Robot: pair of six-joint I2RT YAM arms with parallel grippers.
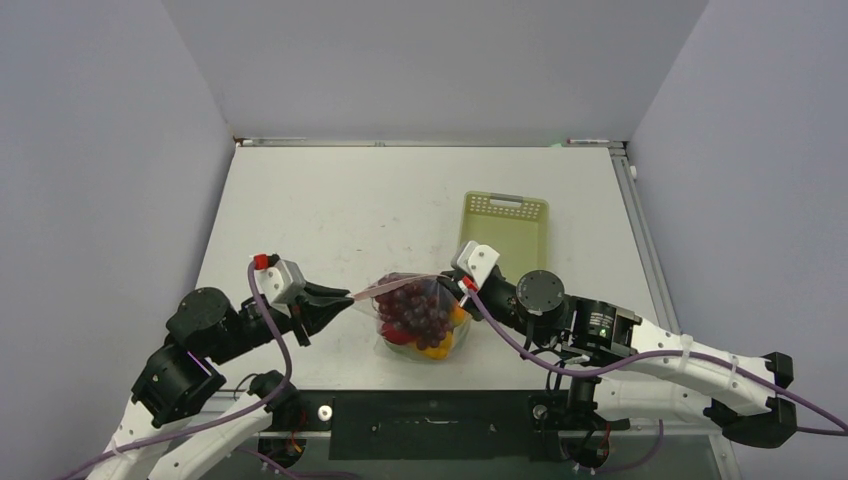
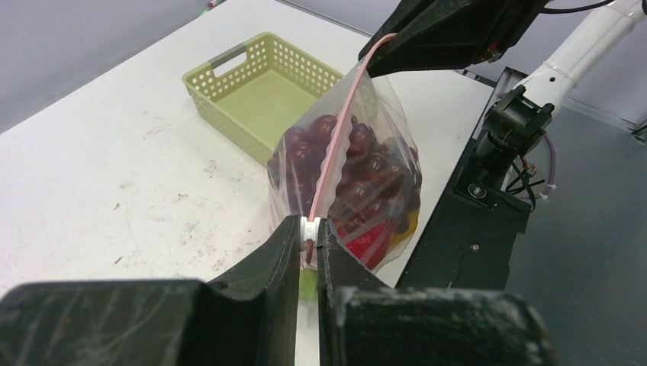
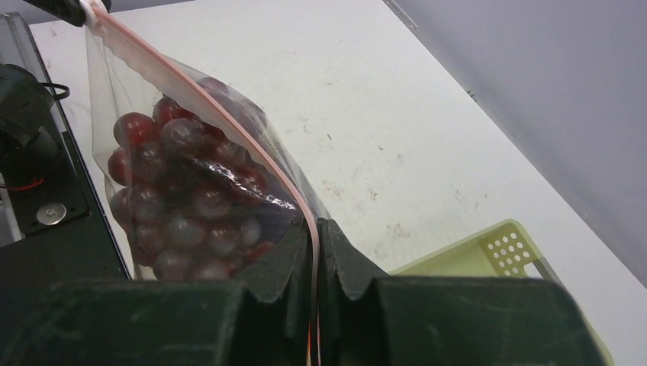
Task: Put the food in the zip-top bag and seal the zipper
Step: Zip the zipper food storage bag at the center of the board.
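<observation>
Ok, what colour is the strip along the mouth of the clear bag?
Pink-red. The zipper strip shows best in the left wrist view.

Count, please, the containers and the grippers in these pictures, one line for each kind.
Clear crinkly plastic zip-top bag with pink strip: 1
Pale yellow-green plastic mesh basket: 1
Black two-finger grippers shut on the strip, left gripper and right gripper: 2
Total: 4

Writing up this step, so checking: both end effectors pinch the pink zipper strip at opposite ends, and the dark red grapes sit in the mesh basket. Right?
Not quite. The grapes are inside the zip-top bag, not in the mesh basket, as the left wrist view shows. The left end effector and right end effector do pinch the zipper at opposite ends.
</observation>
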